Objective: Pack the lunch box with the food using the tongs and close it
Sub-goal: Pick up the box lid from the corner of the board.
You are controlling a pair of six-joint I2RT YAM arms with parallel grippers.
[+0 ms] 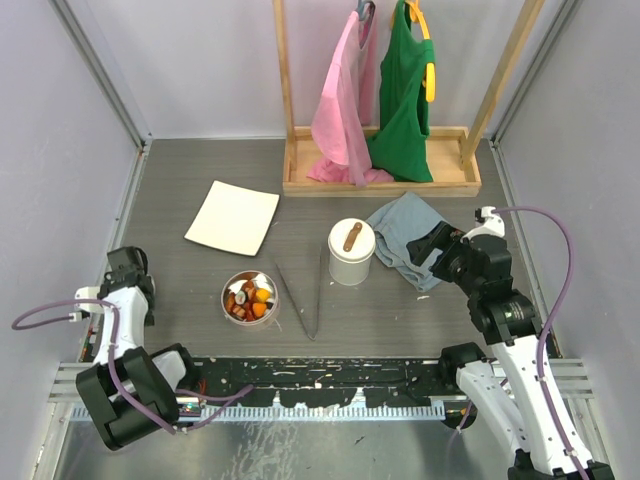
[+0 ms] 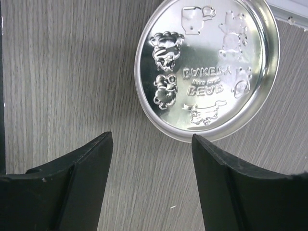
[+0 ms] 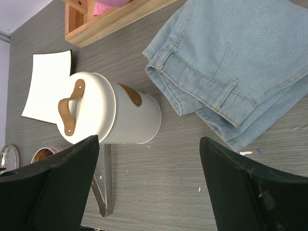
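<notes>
I find the left gripper (image 2: pixel 151 139) released, jaws apart over bare wood-grain table (image 2: pixel 57 72), with a shiny embossed round metal lid (image 2: pixel 207 72) just beyond its tips. The right gripper (image 3: pixel 149 140) is spread wide and holds nothing. The slim grey V-shaped tongs (image 1: pixel 293 300) lie flat, right of the round lunch box (image 1: pixel 224 296) holding the food (image 1: pixel 258 297) and left of the white canister (image 1: pixel 351 250), well apart from both jaws

lab test cell: plain walls (image 1: pixel 50 150) box in a robot table (image 1: pixel 180 170).

Grey tongs (image 1: pixel 310 326) lie flat beside the food (image 1: pixel 250 298).
</notes>
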